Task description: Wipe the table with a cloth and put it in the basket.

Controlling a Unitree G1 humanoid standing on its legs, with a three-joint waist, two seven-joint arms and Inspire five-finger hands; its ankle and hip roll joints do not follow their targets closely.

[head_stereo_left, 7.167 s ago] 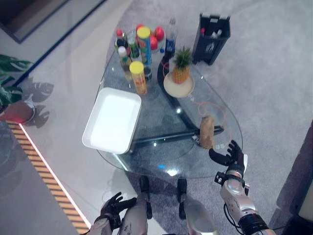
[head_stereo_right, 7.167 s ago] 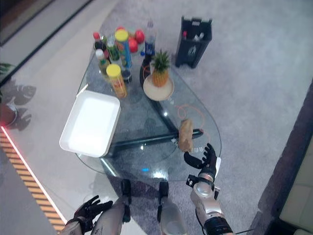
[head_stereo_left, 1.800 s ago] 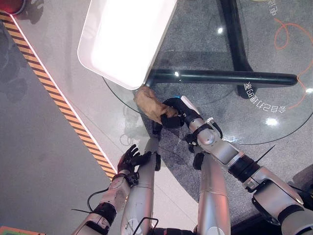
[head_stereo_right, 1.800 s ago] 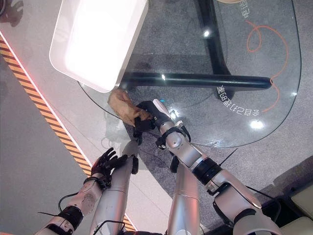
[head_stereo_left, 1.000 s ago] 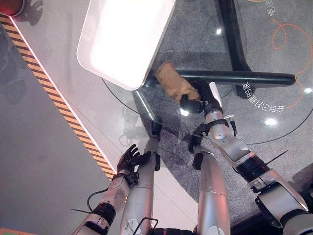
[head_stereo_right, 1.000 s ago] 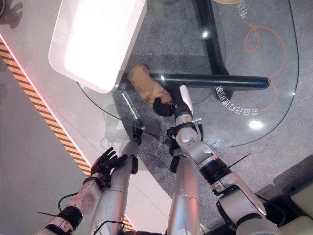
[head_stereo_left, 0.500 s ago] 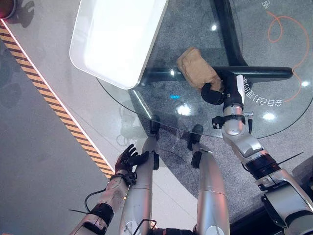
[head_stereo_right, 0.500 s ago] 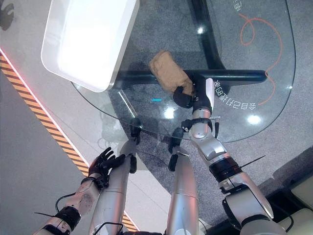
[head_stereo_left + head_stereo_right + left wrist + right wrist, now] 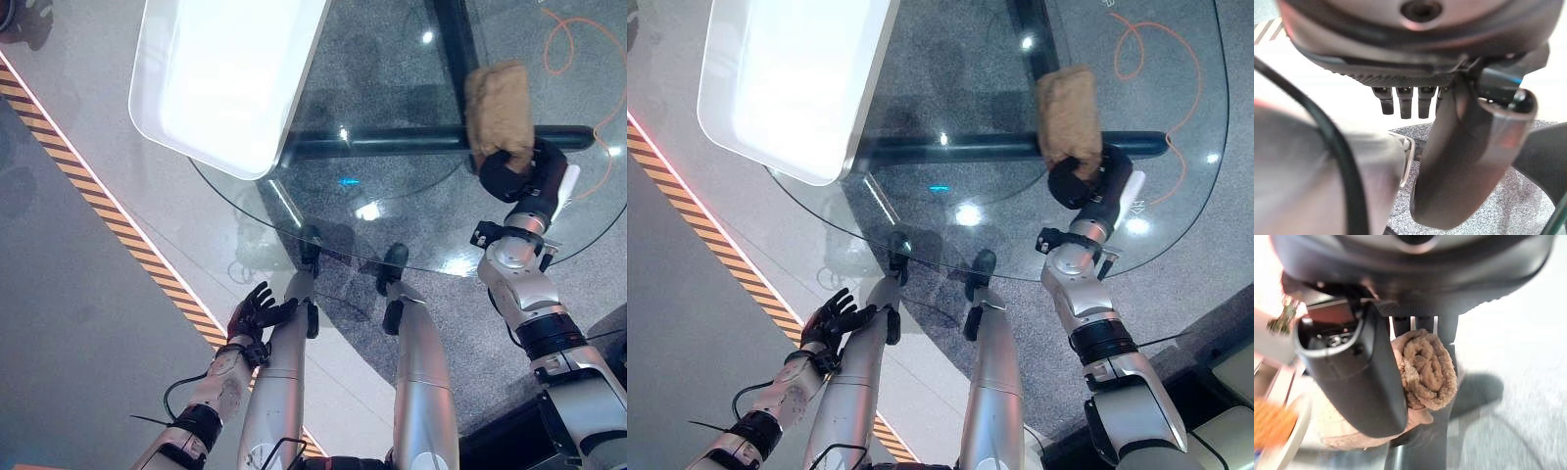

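1. Left eye view shows a glass table (image 9: 411,225) with a rounded edge and a dark frame (image 9: 392,142) under the glass; every place below is given from this table.
2. A white tray-like basket (image 9: 230,73) sits at the table's far left side, part of it hanging over the glass edge.
3. The right hand (image 9: 514,176) is over the table's right part, near the right end of the dark frame's crossbar.
4. That hand is clenched round the near end of a brown cloth (image 9: 500,103); the rest of the cloth is bunched in a roll, stretching away from the hand toward the far side of the table.
5. Right wrist view confirms the grasp: the rolled, fuzzy cloth (image 9: 1425,369) is pinned between the thumb and the fingers.
6. The cloth is well apart from the basket, with the middle of the table between them.
7. An orange line (image 9: 1156,59) curls on the glass, at the table's far right.
8. The left hand (image 9: 257,311) hangs off the table, below its near left edge, with its fingers spread and relaxed, holding nothing.
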